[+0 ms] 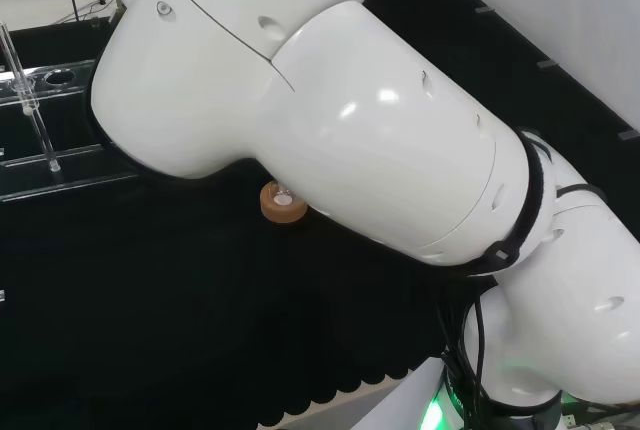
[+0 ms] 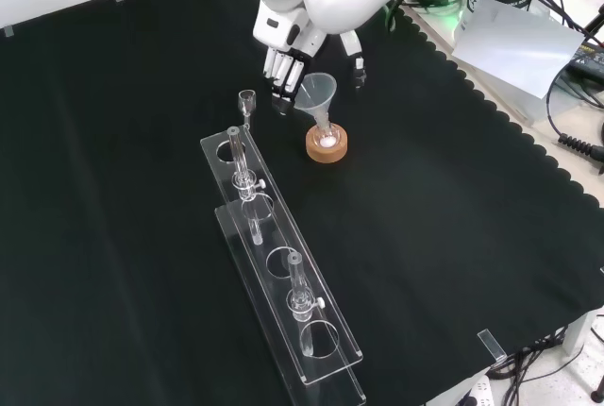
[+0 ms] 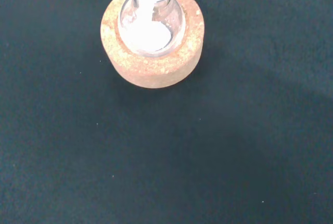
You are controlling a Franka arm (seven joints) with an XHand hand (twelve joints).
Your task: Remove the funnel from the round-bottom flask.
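In the front view, going left to right, a clear rack (image 2: 283, 283) lies across the cloth, and at about two o'clock from its far end the funnel (image 2: 319, 94) sits upright in the small flask (image 2: 326, 134) on its cork ring (image 2: 327, 145). The hand (image 2: 288, 52) hangs just beyond the funnel, at eleven o'clock from it, fingers straight, grasping nothing. So nothing is done yet: the funnel remains to be gripped, lifted clear and set down.
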